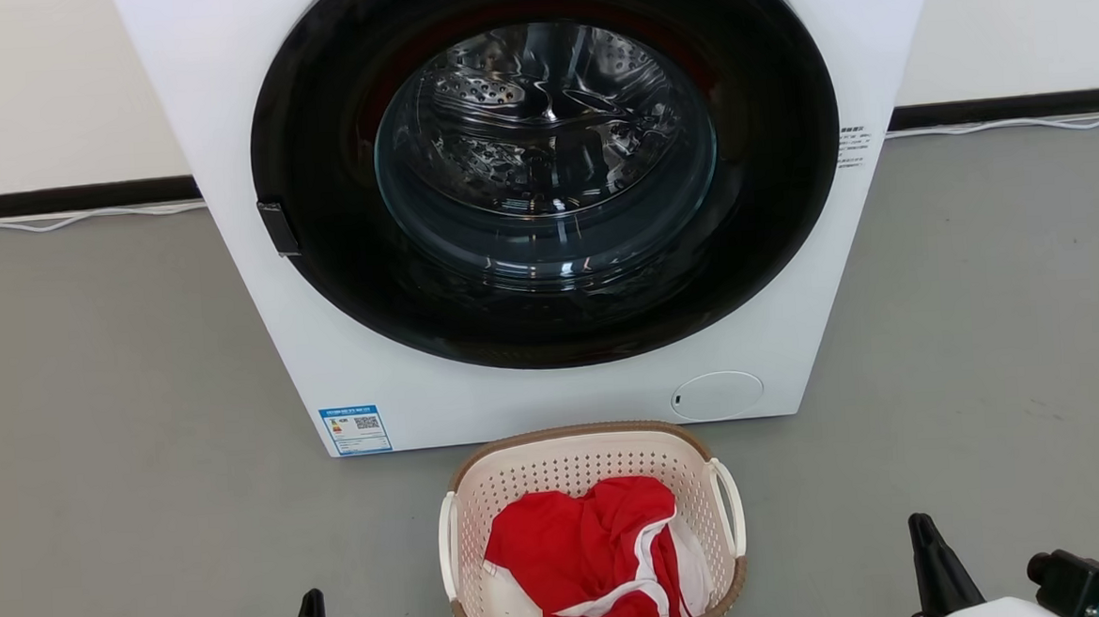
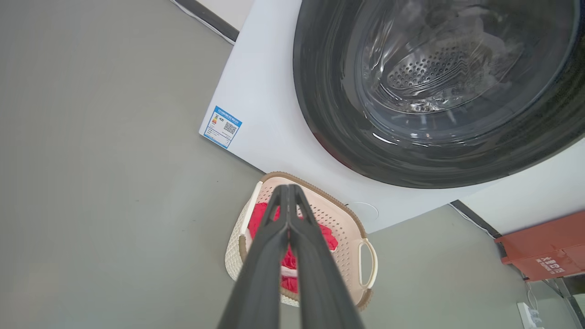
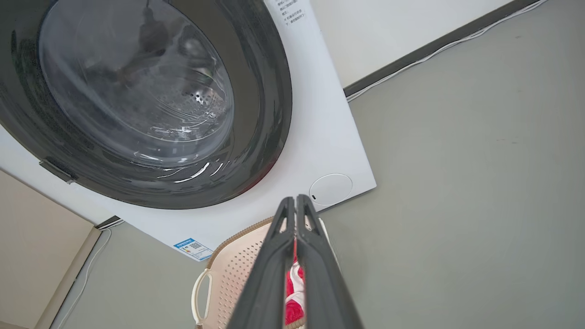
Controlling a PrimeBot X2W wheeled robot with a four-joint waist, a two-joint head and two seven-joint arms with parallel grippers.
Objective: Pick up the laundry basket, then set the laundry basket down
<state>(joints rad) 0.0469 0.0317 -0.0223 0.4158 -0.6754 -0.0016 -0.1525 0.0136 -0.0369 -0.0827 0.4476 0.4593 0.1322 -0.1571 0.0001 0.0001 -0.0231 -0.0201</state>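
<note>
Laundry basket (image 1: 567, 467): one, before one washing machine (image 1: 536, 403), one red garment (image 1: 571, 542) inside. Left pincer (image 2: 288, 187), right pincer (image 3: 296, 197): clenched, empty.

The place is judged to be a laundry corner in a plain, lab-like room. A white front-loading washing machine (image 1: 554, 402) is stood alone on a grey floor (image 1: 94, 417) against a cream wall (image 1: 30, 91) with dark skirting (image 1: 64, 197) — a white cable (image 1: 65, 219) is run loose along it. An energy label (image 1: 355, 430) is seen stuck on the machine's front. A laundry basket (image 1: 576, 462) holding a red garment (image 1: 572, 552) is set before it.
</note>
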